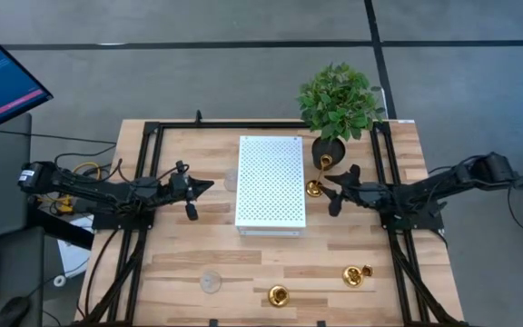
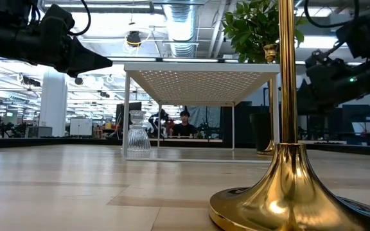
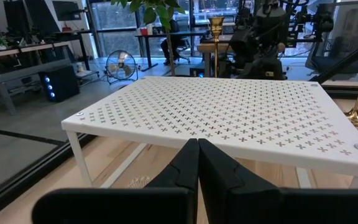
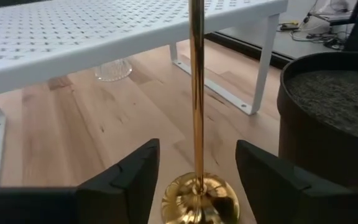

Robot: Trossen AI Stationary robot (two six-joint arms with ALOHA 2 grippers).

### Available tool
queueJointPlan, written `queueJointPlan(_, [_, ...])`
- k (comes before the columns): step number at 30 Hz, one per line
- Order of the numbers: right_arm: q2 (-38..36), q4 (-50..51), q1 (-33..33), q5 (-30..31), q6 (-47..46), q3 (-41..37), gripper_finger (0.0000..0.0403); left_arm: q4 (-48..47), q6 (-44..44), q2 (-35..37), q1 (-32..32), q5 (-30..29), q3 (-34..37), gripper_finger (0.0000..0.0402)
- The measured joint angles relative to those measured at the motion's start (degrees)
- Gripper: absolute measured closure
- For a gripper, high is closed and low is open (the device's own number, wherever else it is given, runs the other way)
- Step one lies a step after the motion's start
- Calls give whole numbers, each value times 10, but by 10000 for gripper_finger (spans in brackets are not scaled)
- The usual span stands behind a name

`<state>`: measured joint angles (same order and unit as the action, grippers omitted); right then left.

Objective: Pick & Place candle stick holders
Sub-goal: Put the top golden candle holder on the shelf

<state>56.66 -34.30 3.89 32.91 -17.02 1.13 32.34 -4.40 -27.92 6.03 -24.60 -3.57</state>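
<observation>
Pale wood table (image 1: 189, 263), white perforated stand (image 1: 271, 182) at centre. Tall shiny gold candle holder (image 1: 315, 188) beside potted plant (image 1: 338, 107), slim stem, round base, between parted fingers of right gripper (image 1: 336, 194). Left gripper (image 1: 192, 198) pressed together, left of stand. Two more gold holders (image 1: 279, 295) (image 1: 356, 275) at front edge; clear glass holder (image 1: 211, 281) hard to make out.

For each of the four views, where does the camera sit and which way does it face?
High: overhead, straight down; both arms flank the white rack.
Low: tabletop level, gold candlestick close; arms above.
Left wrist: behind the shut left hand, facing the rack.
Right wrist: behind the open right hand, straddling the tall candlestick.
All four show the rack.
</observation>
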Motion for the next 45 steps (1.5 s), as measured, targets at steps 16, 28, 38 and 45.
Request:
queueJointPlan(16, [183, -161, -8, 0, 0, 19, 235, -1, 0, 0, 0, 0, 0, 394])
queueJointPlan(28, [243, -145, -24, 1, 5, 55, 326, -2, 0, 0, 0, 0, 0, 394])
queueJointPlan(38, [202, -117, -7, 7, 5, 55, 391, -2, 0, 0, 0, 0, 0, 394])
queueJointPlan(45, [122, -43, 22, 60, 5, 61, 398, -2, 0, 0, 0, 0, 0, 394])
